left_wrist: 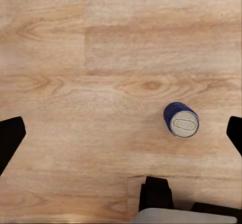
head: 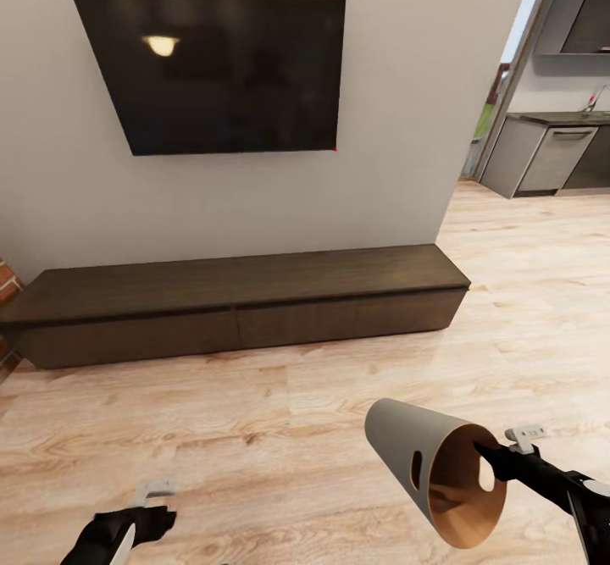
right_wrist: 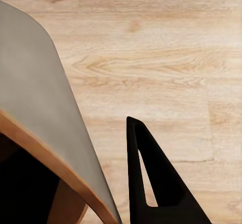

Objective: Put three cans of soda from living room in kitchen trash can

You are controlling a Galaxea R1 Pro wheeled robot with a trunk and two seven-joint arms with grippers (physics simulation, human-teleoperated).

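Left gripper (head: pixel 157 497) – black, matte, with a pale grey fitting; sits at 7 o'clock in the head view. In the left wrist view its two dark fingers (left_wrist: pixel 10 138) stand far apart at opposite edges, spread wide with the can on the floor between them.

Can of soda (left_wrist: pixel 181 119) – one counted; short cylinder, dark blue wall, silvery embossed top. Stands upright on the floor, nearer one finger than the other, touching neither.

Floor (head: pixel 280 429) – pale wood planks, visible grain and knots, slight sheen.

Brick edge (head: pixel 7 281) – red, rough, at 9 o'clock.

Bench (head: pixel 237 302) – one; long, low, dark brown wood grain, matte, set against the wall.

TV (head: pixel 216 69) – one; flat black glossy panel on the plain grey wall (head: pixel 407 167), reflecting one lamp glow.

Tash can (head: pixel 436 468) – one; round tapered bin, smooth grey-beige outside, orange-brown inside, two cut-out handle holes near the rim. Held off the floor at 5 o'clock, tipped on its side, mouth toward the camera.

Right gripper (head: pixel 491 455) – black, triangular open-frame fingers (right_wrist: pixel 151 183); closed on the bin's rim, one finger outside the wall.

Kitchen (head: pixel 559 150) – at 2 o'clock, beyond the wall's end: grey cabinets, dark counter.
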